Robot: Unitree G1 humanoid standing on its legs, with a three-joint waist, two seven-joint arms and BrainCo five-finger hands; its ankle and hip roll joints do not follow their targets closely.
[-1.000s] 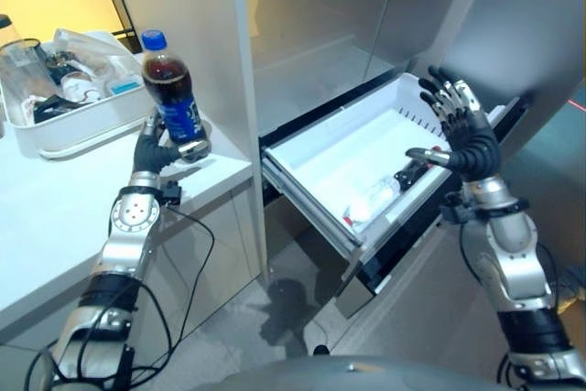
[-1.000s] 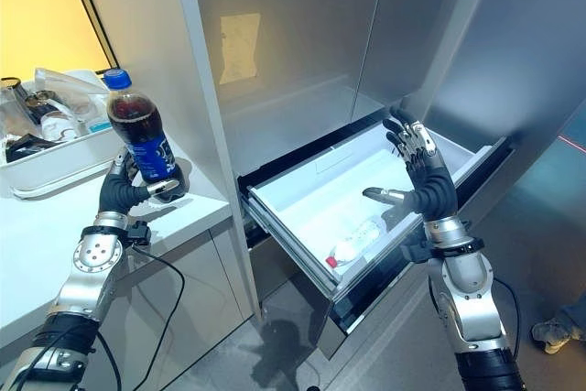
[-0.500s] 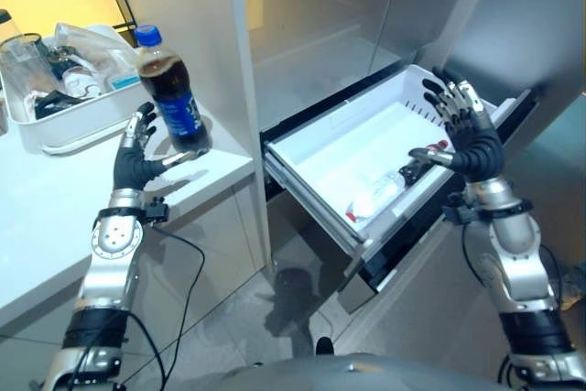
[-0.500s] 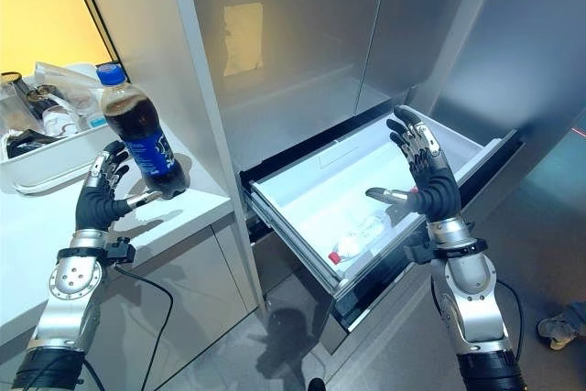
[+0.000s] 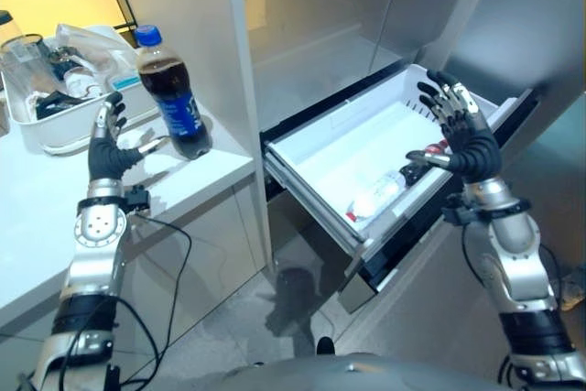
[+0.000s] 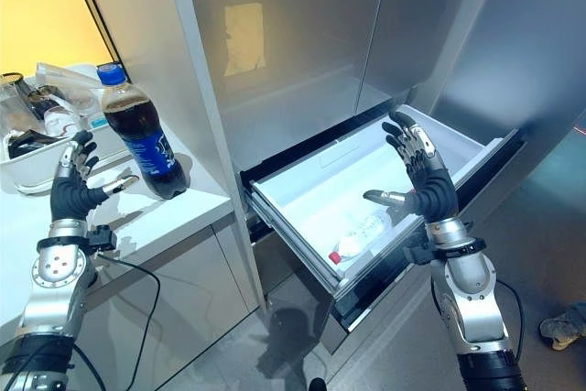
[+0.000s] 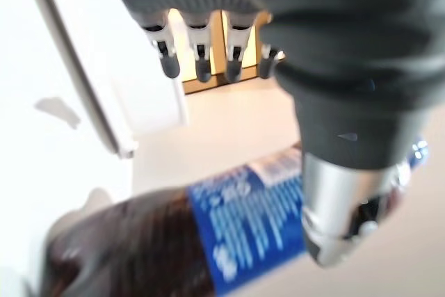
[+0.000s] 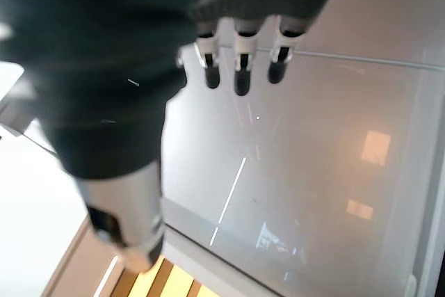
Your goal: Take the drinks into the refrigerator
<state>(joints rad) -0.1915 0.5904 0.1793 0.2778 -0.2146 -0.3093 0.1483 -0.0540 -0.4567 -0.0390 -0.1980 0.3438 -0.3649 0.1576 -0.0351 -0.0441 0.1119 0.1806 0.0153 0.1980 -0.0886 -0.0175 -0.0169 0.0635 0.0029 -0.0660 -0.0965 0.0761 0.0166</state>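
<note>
white tray (image 5: 55,139) of clutter is seen at the bench's far left, about 10 o'clock in the head views. left hand (image 5: 108,151) is held upright above the white bench (image 5: 55,217), fingers (image 5: 112,113) straight and spread, thumb pointed at the cola bottle; nothing is gripped. cola bottle (image 5: 174,98), blue cap and blue label, is stood upright on the bench's right end at about 11 o'clock, just beside the left hand at its 3 o'clock and apart from it. in the left wrist view the bottle (image 7: 208,241) is seen past the thumb, untouched.

grey refrigerator panel (image 5: 197,34) is stood directly right of the bottle. below centre, a white drawer (image 5: 339,148) is pulled out, open. a clear bottle with a red cap (image 5: 374,195) is laid on its side in the drawer's near part, with a dark bottle (image 5: 414,169) lying just past it toward 2 o'clock.

right hand (image 5: 469,142) is raised over the drawer's right edge at 3 o'clock, fingers (image 5: 446,103) straight and fanned, thumb out to the side, nothing held.
</note>
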